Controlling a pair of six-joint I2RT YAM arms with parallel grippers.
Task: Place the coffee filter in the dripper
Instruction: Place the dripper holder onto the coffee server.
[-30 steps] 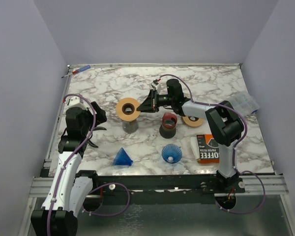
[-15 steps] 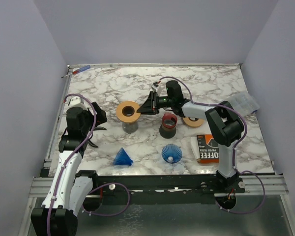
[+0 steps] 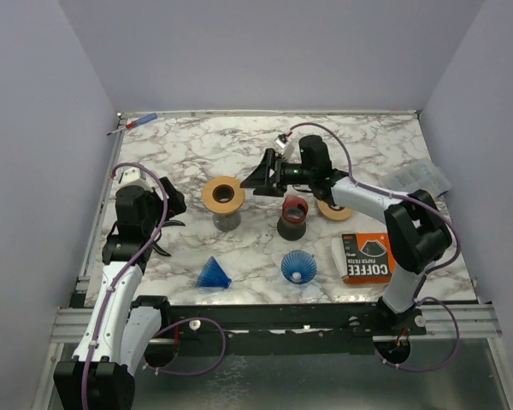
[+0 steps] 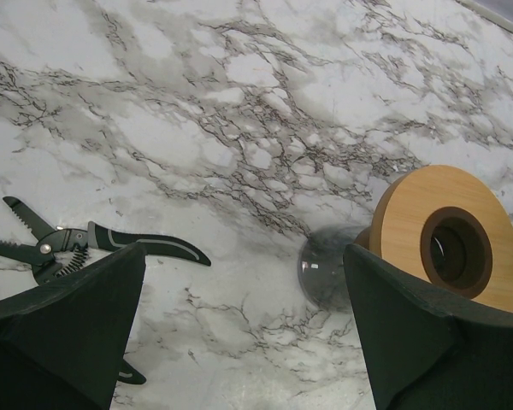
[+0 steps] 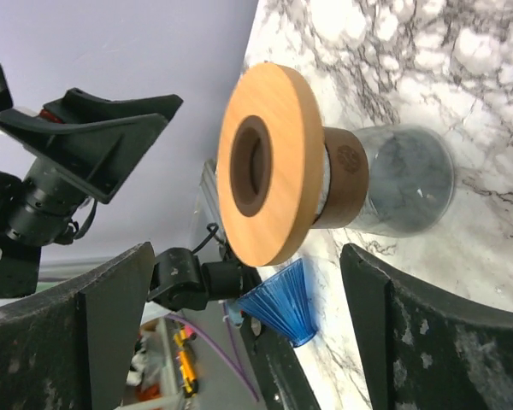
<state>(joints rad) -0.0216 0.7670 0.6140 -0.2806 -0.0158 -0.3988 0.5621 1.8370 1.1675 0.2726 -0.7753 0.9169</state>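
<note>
Two blue ribbed cone drippers stand near the front edge: one mouth-up, the other tipped over. No loose coffee filter is in view; a box of paper filters lies at the front right. A wooden ring sits on a glass carafe. My right gripper hovers just right of the ring, open and empty. My left gripper is open and empty, left of the carafe.
A black cup with a red rim stands beside a second wooden ring. Black pliers lie under my left gripper. A clear plastic bag lies at the right edge, and a blue-handled tool in the back left corner.
My right gripper has opened, let go of the wooden ring and drawn back to the right. The ring stays on the carafe. The left arm has not moved.
</note>
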